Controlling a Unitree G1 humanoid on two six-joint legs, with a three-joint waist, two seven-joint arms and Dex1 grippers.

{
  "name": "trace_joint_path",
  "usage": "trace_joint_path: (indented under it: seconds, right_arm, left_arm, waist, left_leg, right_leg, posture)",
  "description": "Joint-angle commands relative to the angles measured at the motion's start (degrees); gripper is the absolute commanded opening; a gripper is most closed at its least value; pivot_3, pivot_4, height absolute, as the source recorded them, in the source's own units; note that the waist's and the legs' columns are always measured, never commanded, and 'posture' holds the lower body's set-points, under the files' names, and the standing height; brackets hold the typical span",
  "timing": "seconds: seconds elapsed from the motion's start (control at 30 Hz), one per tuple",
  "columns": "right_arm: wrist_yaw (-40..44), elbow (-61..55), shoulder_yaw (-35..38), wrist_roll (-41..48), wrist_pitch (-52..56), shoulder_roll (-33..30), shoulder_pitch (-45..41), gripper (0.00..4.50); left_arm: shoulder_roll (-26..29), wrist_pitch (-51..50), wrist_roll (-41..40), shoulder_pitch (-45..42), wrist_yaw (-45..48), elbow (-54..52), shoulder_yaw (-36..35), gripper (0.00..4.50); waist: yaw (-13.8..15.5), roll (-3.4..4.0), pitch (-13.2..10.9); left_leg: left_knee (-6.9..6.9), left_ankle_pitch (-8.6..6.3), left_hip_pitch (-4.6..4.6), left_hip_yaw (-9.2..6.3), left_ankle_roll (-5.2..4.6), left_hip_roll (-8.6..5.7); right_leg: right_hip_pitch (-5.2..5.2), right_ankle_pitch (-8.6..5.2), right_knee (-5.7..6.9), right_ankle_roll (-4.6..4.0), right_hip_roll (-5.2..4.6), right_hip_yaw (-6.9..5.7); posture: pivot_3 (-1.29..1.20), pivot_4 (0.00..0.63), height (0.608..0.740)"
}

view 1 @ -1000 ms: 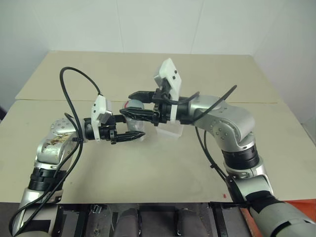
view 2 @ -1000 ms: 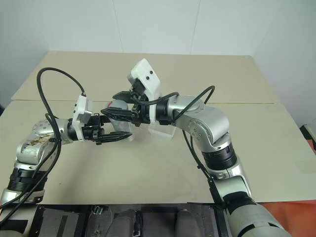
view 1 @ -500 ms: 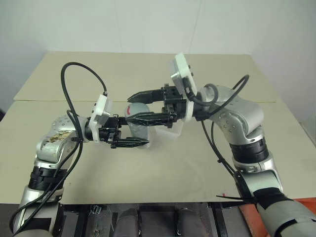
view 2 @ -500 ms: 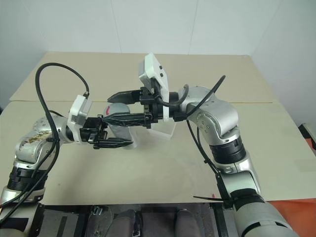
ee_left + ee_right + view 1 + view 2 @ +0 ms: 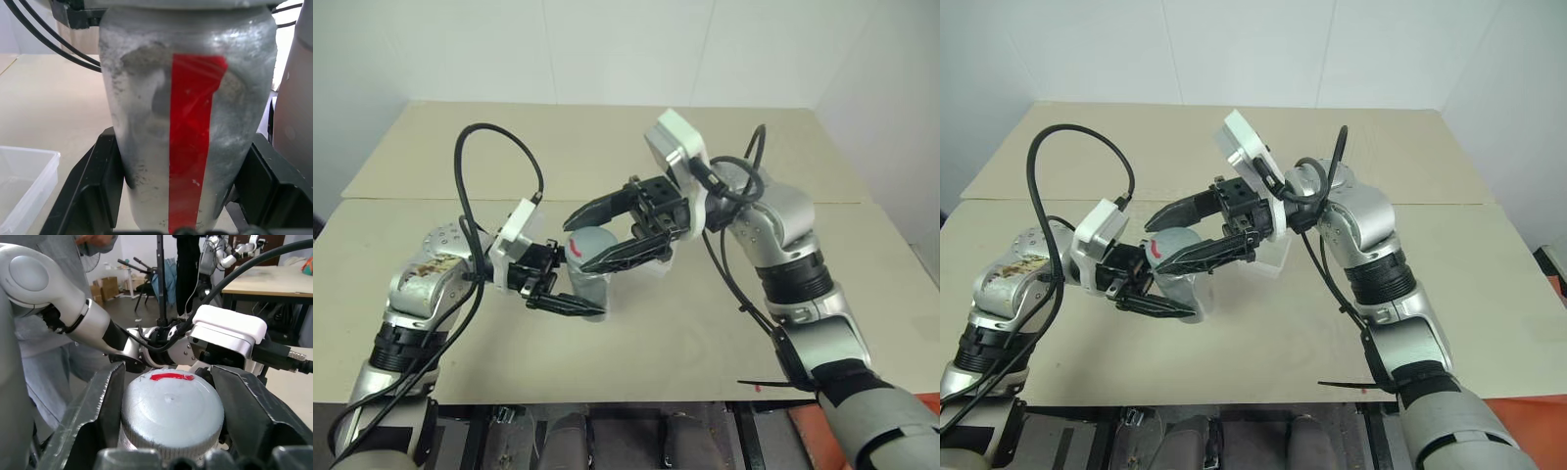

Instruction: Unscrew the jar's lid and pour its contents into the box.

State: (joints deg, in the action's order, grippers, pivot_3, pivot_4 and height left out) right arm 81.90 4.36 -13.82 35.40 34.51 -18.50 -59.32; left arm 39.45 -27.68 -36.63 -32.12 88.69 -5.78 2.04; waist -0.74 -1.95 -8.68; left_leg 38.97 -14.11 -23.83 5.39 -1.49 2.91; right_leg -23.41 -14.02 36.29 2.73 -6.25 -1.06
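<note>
My left gripper (image 5: 585, 290) is shut on the body of the jar (image 5: 589, 264), a silvery cylinder with a red stripe (image 5: 191, 142), and holds it upright well above the table. The grey lid (image 5: 171, 409) with its red mark sits on top of the jar. Coming in from the right, my right gripper (image 5: 578, 243) is open, with one finger on each side of the lid (image 5: 592, 238). The clear plastic box (image 5: 1271, 257) rests on the table to the right of the jar, partly hidden by the right gripper.
The beige table (image 5: 705, 333) has bare surface in front of and on both sides of the arms. Black cables (image 5: 494, 137) loop above both wrists. A person in grey clothing (image 5: 44, 362) stands behind my left arm in the right wrist view.
The right wrist has turned and its fingers are still spread around the lid. The left gripper has drawn the jar slightly back towards me and swung round.
</note>
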Motion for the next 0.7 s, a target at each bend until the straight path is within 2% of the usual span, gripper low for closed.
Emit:
trace_joint_path:
  seconds: [0.03,0.07,0.37,0.53,0.7]
  right_arm:
    - [-2.8,-1.1,1.3,-0.7,-0.6,0.9,0.0,4.36]
    - [-4.6,-2.1,2.0,-1.0,-0.5,0.7,0.7,4.47]
    - [-22.0,-16.6,9.3,-0.2,4.5,-4.0,10.8,4.47]
    - [-36.5,-26.1,8.9,-2.4,9.3,-2.0,14.6,4.47]
    - [-47.1,-29.8,6.8,-4.0,14.5,1.6,14.1,4.47]
  left_arm:
    - [1.1,0.9,-0.8,-1.1,-0.7,-0.5,-2.2,2.78]
    - [1.4,0.7,-0.7,-0.4,-1.3,-0.9,-2.7,2.78]
    - [4.8,1.4,0.0,7.6,-8.3,-1.5,-9.5,2.78]
    - [0.1,1.9,3.7,7.8,-21.1,-2.9,-9.5,2.78]
    - [-4.2,2.3,7.4,6.7,-30.6,-4.0,-8.0,2.78]
  waist:
    - [0.0,0.01,0.0]
    - [0.0,0.01,0.0]
    - [0.1,0.02,0.0]
    - [0.1,0.02,0.0]
    - [0.1,0.02,0.0]
  left_leg:
    - [-0.01,0.00,0.00,0.00,0.00,-0.01]
    - [-0.01,0.00,0.00,0.00,0.00,0.00]
    - [-0.01,0.01,-0.02,-0.02,0.01,0.02]
    - [-0.01,0.01,-0.01,-0.06,0.01,0.01]
    - [-0.02,0.01,-0.01,-0.10,0.02,0.00]
  right_leg:
    - [-0.02,0.00,0.03,0.00,0.00,0.03]
    - [-0.03,0.00,0.04,0.00,0.00,0.04]
    - [-0.05,0.00,0.02,0.00,-0.01,0.05]
    - [-0.08,0.00,-0.06,0.00,-0.01,0.08]
    - [-0.08,0.00,0.01,0.00,-0.01,0.11]
  posture:
    - [0.00,0.150,0.740]
    - [0.00,0.150,0.740]
    - [0.00,0.150,0.740]
    - [0.00,0.150,0.740]
    - [0.00,0.150,0.740]
